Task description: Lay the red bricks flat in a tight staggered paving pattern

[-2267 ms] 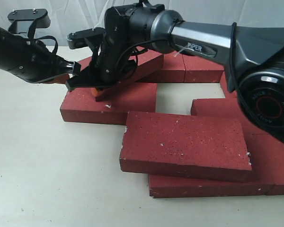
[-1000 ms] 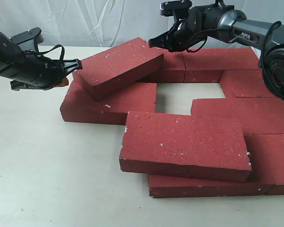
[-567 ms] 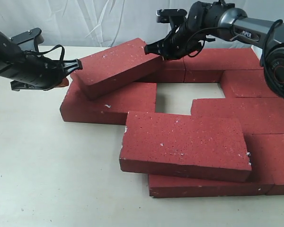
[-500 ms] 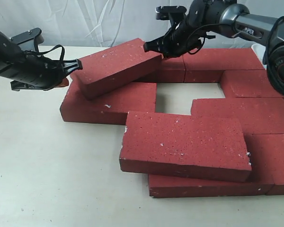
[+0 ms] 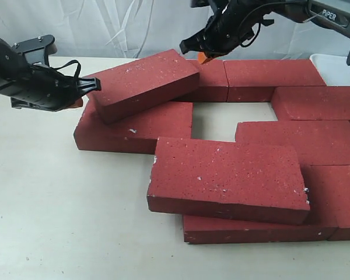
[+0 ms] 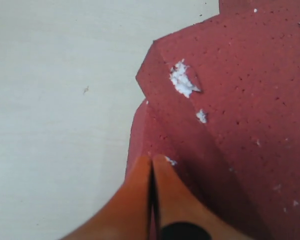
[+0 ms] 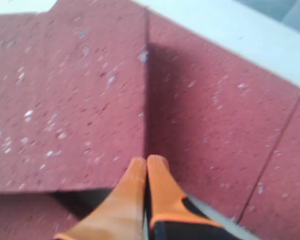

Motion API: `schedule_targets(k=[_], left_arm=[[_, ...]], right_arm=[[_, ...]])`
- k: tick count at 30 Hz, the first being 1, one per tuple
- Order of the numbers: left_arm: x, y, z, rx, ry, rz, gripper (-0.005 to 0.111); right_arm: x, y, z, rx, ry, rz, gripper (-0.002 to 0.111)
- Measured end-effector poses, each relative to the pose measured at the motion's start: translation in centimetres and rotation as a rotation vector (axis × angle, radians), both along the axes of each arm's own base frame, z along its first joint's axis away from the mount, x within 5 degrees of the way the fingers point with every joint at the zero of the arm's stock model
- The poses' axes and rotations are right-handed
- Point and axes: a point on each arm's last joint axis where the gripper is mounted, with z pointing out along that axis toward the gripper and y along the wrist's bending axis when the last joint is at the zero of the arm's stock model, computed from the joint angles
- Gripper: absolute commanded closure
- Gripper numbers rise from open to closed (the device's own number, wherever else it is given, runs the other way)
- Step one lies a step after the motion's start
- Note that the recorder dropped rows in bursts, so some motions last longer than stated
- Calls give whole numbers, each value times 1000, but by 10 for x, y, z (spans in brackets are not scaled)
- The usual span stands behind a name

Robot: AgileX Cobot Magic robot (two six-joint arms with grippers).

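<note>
Several dark-red bricks lie on the pale table [image 5: 58,198]. One tilted brick [image 5: 143,83] rests askew, its near end on a flat brick [image 5: 134,125] and its far end on the back row [image 5: 271,73]. Another brick [image 5: 227,178] lies on top of the front ones. My left gripper [image 5: 84,96] is shut and empty, its tips [image 6: 151,159] at the tilted brick's [image 6: 230,100] left corner. My right gripper [image 5: 203,56] is shut and empty, hovering just above the tilted brick's [image 7: 70,100] far corner, over the back brick [image 7: 210,130].
Bare table shows in a rectangular gap [image 5: 230,119] inside the brick layout. More flat bricks [image 5: 315,102] fill the right side. A white object [image 5: 338,65] sits at the right edge behind them. A white curtain [image 5: 116,23] closes the back.
My right gripper has moved right, from over the left bricks to above the tilted brick's far corner. The left arm and the bricks have barely moved.
</note>
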Motion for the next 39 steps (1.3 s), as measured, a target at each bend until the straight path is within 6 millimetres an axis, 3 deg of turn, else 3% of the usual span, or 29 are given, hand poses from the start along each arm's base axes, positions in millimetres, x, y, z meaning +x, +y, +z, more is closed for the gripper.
schedule_targets(k=[5,11,15,21,29,32,35,39], left_arm=[[0,0,0,11,0,-11,107],[1,1,1,15,-17,-5,107],[1,1,1,15,-17,-5,107],[1,1,1,15,-17,-5,107],[2,4,0,19,-21,3,107],[1,5,-1,71,-18,-53,107],[-1,5,-3,116,-3,-104,107],[-1,5,-3,123,-5,-110,107]], right_arm=[[18,-5,-2,47,-133,-145,109],[26,-1,-41,96,-81,-195,109],[23,6,-56,150,2,-211,109],[9,19,-53,185,126,-126,109],[-4,16,-18,123,127,-38,109],[2,12,-23,50,67,-96,109],[8,8,-41,-5,58,-145,109],[6,18,-44,122,103,-150,109]])
